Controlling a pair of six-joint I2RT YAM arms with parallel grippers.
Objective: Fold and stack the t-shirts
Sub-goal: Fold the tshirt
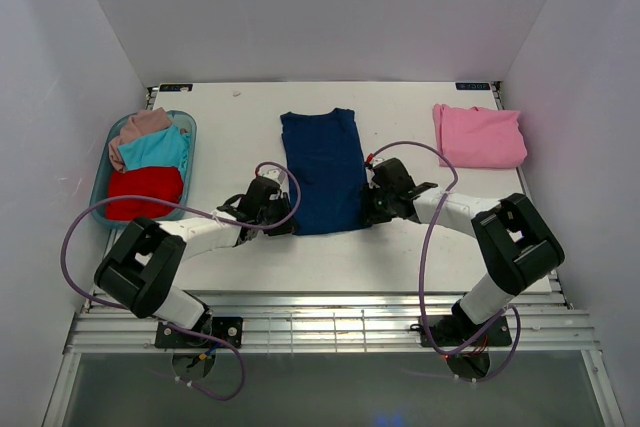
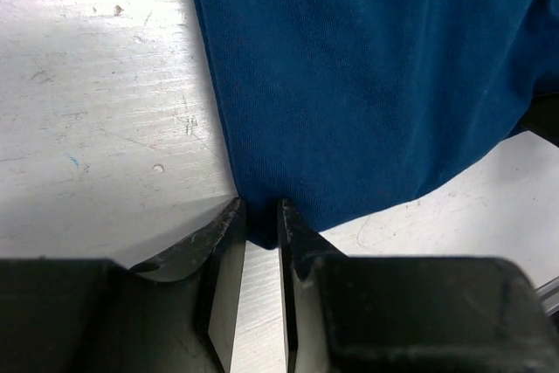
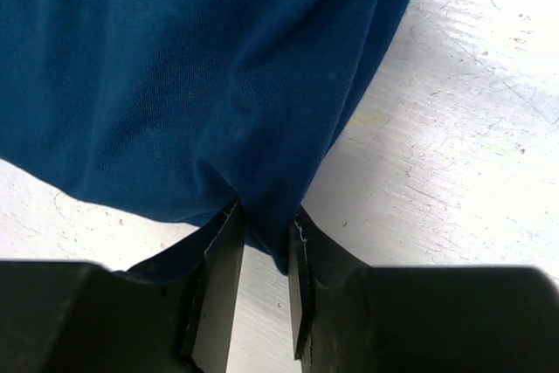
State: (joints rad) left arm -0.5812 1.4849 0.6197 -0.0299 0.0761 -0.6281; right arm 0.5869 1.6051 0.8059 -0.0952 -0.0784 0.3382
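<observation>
Table [image 1: 250, 257]: white work surface, both arms reaching in from the near edge.

Navy t-shirt [image 1: 322, 172]: lies flat at mid-table as a long narrow panel, collar end far, hem end near. No sleeves stick out at the sides and no chest print shows. Judged: side folds in, lengthwise fold not yet made.

Basket [image 1: 193, 137]: far left of the table, holding three crumpled shirts. The red t-shirt [image 1: 145, 192] is nearest, the teal t-shirt [image 1: 160, 150] is behind it, and the dusty-pink t-shirt [image 1: 140, 127] is at the far end. None of them is folded.

Pink t-shirt [image 1: 480, 135]: at the far right, a compact folded rectangle, well apart from the navy one. Judged: the one finished item, and the base of the stack.

Left gripper [image 1: 272, 209]: at the navy hem's near-left corner. In the left wrist view the jaws stand narrow with the cloth corner between the tips, so it reads as a pinch.

Right gripper [image 1: 378, 197]: at the near-right corner. In the right wrist view the jaws are narrow and the cloth puckers into the gap, so it too reads as gripped.

Progress estimate: one of five done, a second mid-fold, three untouched. Remaining: fold the hem to the collar, carry the shirt onto the pink one, then repeat for the basket items.
</observation>
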